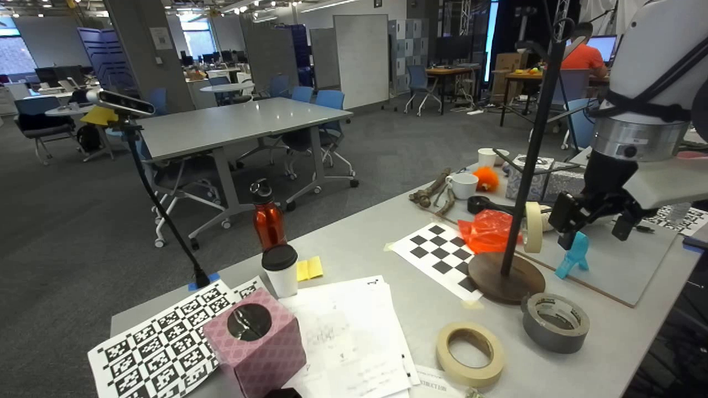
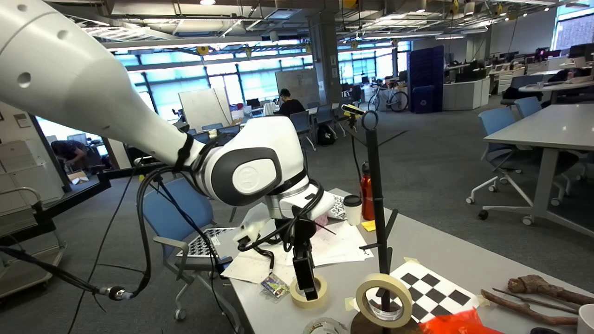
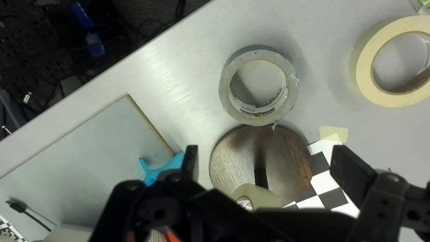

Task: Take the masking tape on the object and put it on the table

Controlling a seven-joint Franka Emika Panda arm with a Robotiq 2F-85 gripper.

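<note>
The masking tape [image 1: 532,228], a beige ring, hangs on the stand's thin black pole [image 1: 528,166], above its dark brown round base [image 1: 487,276]. In an exterior view the tape [image 2: 385,279] faces the camera, with a short peg of the pole [image 2: 378,199] showing through its hole. My gripper [image 1: 594,232] is open and empty beside the stand, apart from the tape. In the wrist view the base [image 3: 231,164] shows between the open fingers [image 3: 265,157]. The tape [image 3: 260,196] is partly hidden by the gripper body. The light grey table [image 1: 354,254] lies below.
A grey duct-tape roll [image 1: 553,340] touches or nearly touches the base. A second cream tape roll [image 1: 444,354] lies flat on the table. A blue clip [image 1: 575,257] stands on a grey board [image 1: 625,271]. Red plastic [image 1: 489,229] and a checkerboard sheet [image 1: 434,251] lie beside the stand.
</note>
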